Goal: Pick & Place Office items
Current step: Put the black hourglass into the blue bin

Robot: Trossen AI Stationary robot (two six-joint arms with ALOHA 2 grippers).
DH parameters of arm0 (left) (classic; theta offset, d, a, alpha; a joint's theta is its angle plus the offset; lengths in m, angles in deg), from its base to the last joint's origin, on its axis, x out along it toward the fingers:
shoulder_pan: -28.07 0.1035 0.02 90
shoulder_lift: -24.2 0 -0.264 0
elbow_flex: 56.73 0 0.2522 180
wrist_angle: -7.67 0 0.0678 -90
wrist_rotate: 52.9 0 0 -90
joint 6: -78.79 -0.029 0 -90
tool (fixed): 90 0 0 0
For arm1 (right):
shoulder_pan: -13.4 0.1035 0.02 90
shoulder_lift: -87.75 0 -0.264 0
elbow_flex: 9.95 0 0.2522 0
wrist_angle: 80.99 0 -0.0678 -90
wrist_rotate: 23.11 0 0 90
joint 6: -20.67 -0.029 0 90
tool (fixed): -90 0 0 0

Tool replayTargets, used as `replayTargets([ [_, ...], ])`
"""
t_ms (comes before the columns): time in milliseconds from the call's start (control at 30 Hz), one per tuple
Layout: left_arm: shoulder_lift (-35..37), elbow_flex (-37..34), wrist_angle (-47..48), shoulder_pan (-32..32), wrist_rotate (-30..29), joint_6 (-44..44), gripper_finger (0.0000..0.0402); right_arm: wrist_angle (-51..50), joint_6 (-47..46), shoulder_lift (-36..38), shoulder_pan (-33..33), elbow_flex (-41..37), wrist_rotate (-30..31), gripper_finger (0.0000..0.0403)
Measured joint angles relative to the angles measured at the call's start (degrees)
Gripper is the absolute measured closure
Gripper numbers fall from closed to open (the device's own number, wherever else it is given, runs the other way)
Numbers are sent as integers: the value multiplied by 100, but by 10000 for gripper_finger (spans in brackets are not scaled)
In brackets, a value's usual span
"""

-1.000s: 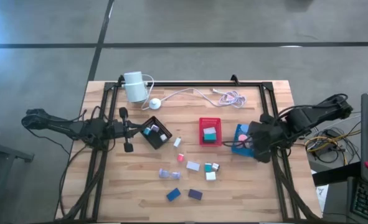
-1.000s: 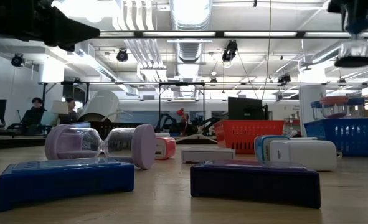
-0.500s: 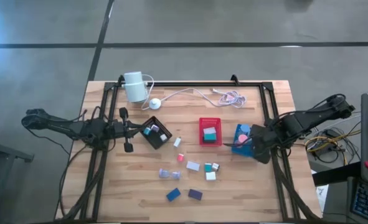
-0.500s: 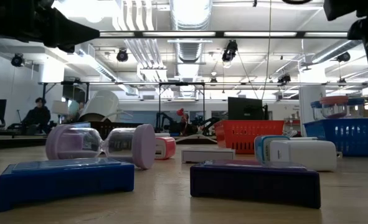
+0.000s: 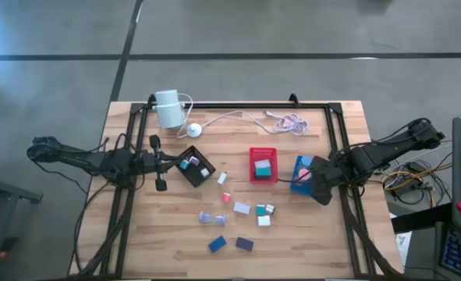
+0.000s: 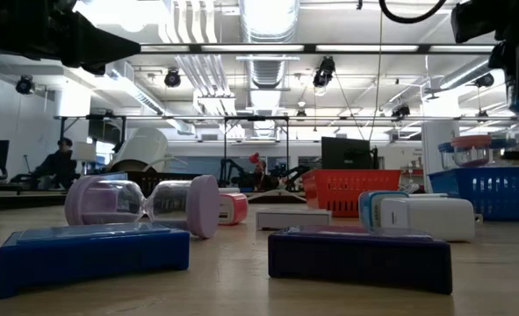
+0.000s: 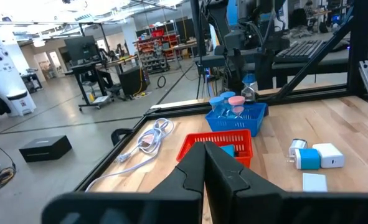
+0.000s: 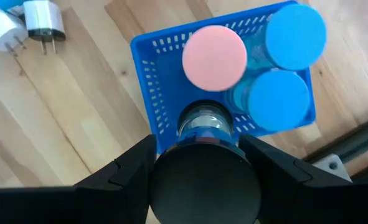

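Nearest, at the bottom of the low view, lie a flat blue plastic block [image 6: 92, 254] and a flat dark purple block [image 6: 360, 254]. They look stiff, light and smooth, so I think a grip across the two long sides is the safest. Behind them, left of centre, a lilac-capped clear cylinder [image 6: 145, 204] lies on its side. It will probably roll when pushed, so it should be taken across its narrow clear middle. Further back on the right is a white and teal plug-shaped block [image 6: 417, 217], then the red mesh tray [image 6: 351, 189] and the blue mesh tray [image 6: 496, 193] at the right edge. In the right wrist view the right gripper [image 8: 199, 146] hangs directly above this blue tray, its fingers clenched on a black-capped clear cylinder [image 8: 205, 186] at the tray's wall. Next to it stand a pink-capped cylinder [image 8: 215, 57] and two blue-capped cylinders [image 8: 294, 36]. The clear body may be fragile and slippery, so I would release it gently. The left gripper [image 7: 205, 162] waits at the left of the table, jaws pressed together with nothing between them.
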Motion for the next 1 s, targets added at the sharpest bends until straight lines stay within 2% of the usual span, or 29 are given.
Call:
replayTargets([
  [433, 0, 0, 0, 0, 0, -20, 392, 240, -168, -2, -43, -449, 151, 203],
  [667, 0, 0, 0, 0, 0, -22, 392, 348, -304, -7, -235, -751, 139, 203],
  [1000, 0, 0, 2, 0, -2, -22, 392, 450, -302, -7, -548, -785, 116, 203],
])
